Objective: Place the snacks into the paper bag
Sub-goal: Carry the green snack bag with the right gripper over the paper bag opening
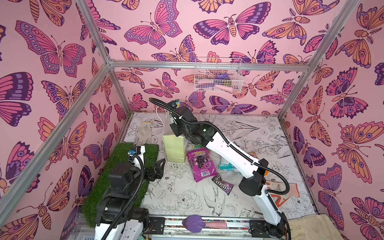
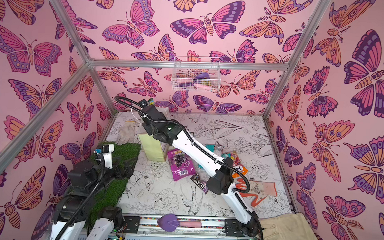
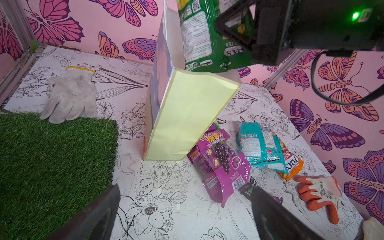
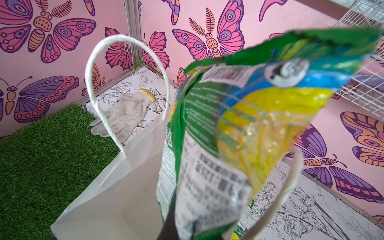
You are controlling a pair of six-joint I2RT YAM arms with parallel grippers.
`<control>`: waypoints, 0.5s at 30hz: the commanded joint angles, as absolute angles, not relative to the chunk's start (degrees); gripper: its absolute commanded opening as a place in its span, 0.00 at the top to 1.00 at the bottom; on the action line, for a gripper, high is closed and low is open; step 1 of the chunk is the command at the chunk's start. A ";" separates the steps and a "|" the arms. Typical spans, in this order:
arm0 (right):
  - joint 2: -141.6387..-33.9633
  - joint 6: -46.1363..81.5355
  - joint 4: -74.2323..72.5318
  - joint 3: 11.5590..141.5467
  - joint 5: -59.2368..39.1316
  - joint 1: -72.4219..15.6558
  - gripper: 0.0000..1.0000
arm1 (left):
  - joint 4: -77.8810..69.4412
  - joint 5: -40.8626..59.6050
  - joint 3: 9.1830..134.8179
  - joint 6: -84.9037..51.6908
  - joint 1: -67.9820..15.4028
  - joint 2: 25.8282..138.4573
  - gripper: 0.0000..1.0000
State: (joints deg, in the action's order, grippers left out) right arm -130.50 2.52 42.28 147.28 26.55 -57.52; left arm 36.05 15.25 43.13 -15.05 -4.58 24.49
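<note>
The paper bag (image 1: 174, 148) (image 3: 187, 116) stands upright at the back left of the table, its white inside (image 4: 116, 197) open upward. Directly above its mouth my right gripper (image 4: 193, 231) (image 3: 239, 31) is shut on a green packet (image 4: 239, 128) (image 3: 203, 35), which hangs partly below the rim between the cord handles. A second green packet (image 4: 168, 158) shows behind it. On the table right of the bag lie the purple grape pouch (image 1: 201, 165) (image 3: 220, 164), a teal packet (image 3: 259, 143), the orange Fox's bag (image 3: 291, 166) and the M&M's (image 1: 222, 186). My left gripper (image 1: 160, 168) (image 3: 186, 197) hovers open and empty near the grass.
A grass mat (image 1: 117, 179) covers the front left. A grey-white glove (image 1: 143, 134) lies behind it, an orange-and-grey glove (image 1: 283, 191) at the right, a cream glove (image 1: 311, 230) at the front right corner. A white wire basket (image 1: 217, 77) hangs on the back wall.
</note>
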 commanded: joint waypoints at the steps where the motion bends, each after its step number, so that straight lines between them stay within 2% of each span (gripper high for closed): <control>1: -131.14 1.59 40.96 149.73 28.03 -57.22 0.95 | 36.47 15.82 42.24 -14.57 -4.92 24.61 0.01; 15: -131.48 2.52 41.80 149.72 28.58 -56.96 0.93 | 36.42 15.81 42.23 -14.51 -4.93 24.52 0.00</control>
